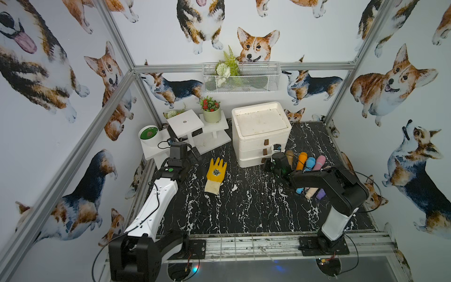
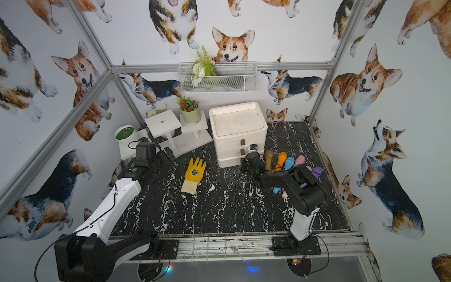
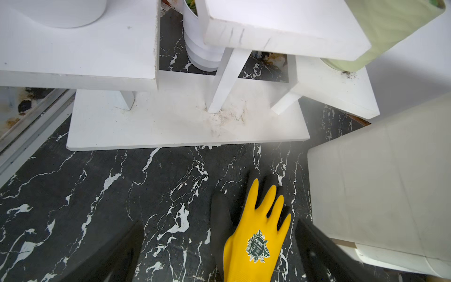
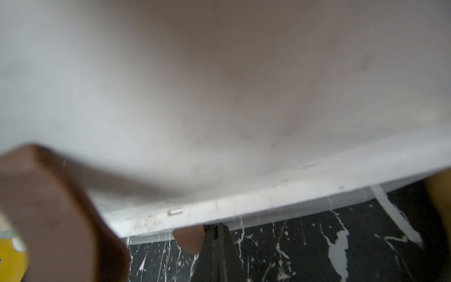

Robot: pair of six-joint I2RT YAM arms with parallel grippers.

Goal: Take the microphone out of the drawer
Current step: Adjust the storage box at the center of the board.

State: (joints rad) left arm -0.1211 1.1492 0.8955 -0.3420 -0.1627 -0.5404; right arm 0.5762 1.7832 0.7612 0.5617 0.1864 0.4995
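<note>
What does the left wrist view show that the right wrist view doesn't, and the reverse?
Only the left wrist view: the yellow glove's fingers and palm, the white stepped stand and a green pot.

Only the right wrist view: a large blurred brown handle tab, and the right gripper shut beside a smaller brown tab.

Both: the white drawer unit, seen from the side in the left and as a close, blurred front in the right, and the black marble table.

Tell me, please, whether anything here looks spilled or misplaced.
Brownish dirt is scattered on the white stand base around one post, with dark specks beside the green pot. A yellow glove lies on the tabletop.
</note>
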